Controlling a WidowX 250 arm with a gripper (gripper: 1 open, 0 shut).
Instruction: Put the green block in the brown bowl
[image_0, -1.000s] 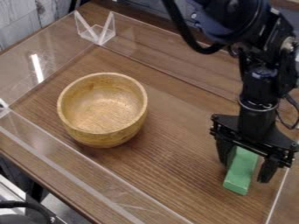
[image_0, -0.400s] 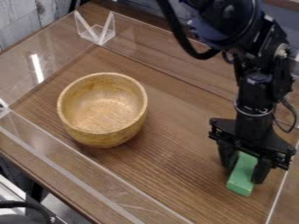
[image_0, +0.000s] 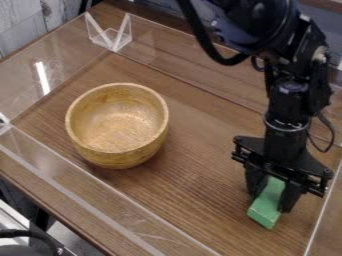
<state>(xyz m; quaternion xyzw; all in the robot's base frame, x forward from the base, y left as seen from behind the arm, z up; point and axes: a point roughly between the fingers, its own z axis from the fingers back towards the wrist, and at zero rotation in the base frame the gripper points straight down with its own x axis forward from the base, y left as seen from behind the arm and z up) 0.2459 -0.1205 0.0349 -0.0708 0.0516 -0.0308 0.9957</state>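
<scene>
Wooden tabletop (image_0: 174, 185) beneath green block (image_0: 266, 208)

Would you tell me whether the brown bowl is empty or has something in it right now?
Empty: the brown bowl shows bare wood inside, and the green block is away from it, at the gripper.
</scene>
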